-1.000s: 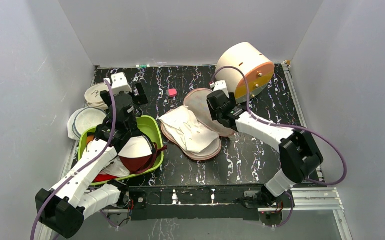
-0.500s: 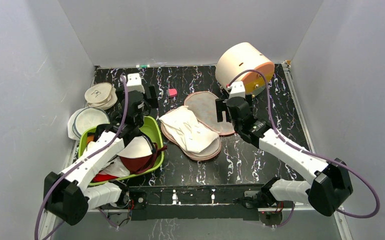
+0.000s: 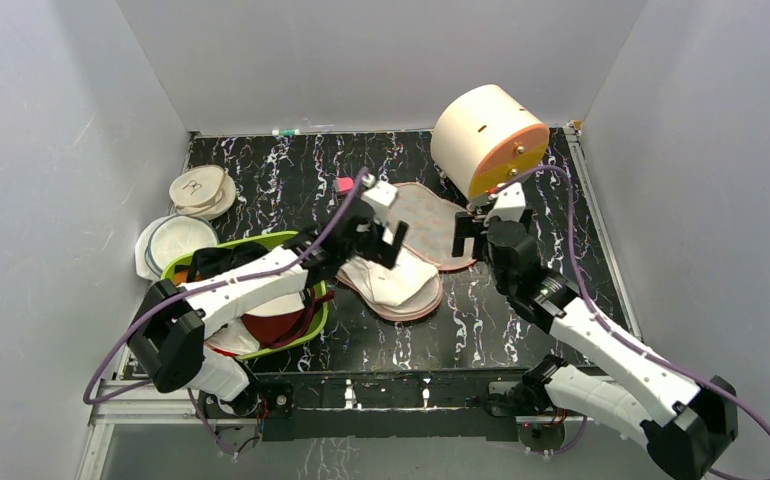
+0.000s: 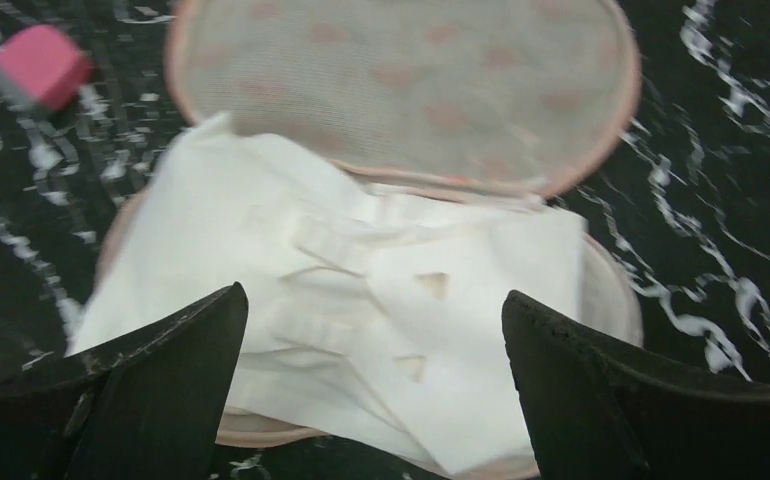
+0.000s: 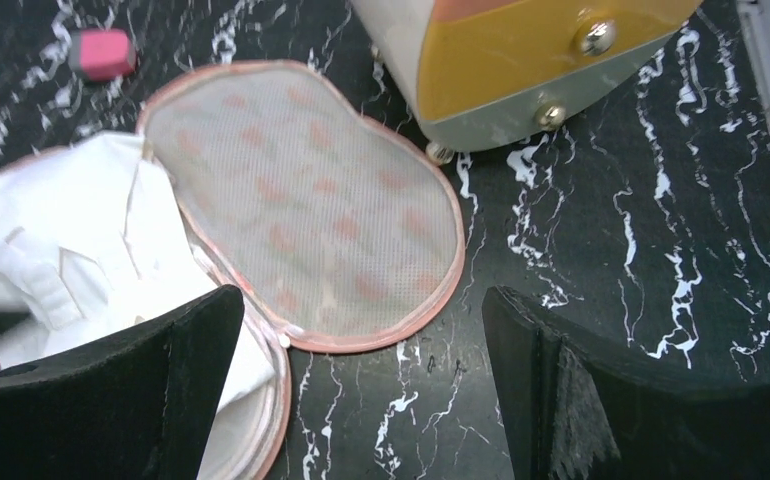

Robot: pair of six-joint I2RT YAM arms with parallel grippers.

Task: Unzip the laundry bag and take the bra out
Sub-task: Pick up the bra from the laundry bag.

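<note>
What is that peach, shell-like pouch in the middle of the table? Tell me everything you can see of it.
The laundry bag is a peanut-shaped padded pouch, unzipped and spread open like a clamshell on the black marbled table. Its lid lies flat, inside up, showing white mesh lining with peach prints shining through and a pink zipper edge. The lower half is mostly covered by the white bra resting in it. The left pincer hangs open over the bra.

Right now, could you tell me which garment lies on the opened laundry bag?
The white bra, beneath the open left fingers; the dark red garment sits in the lime-green basin.
</note>
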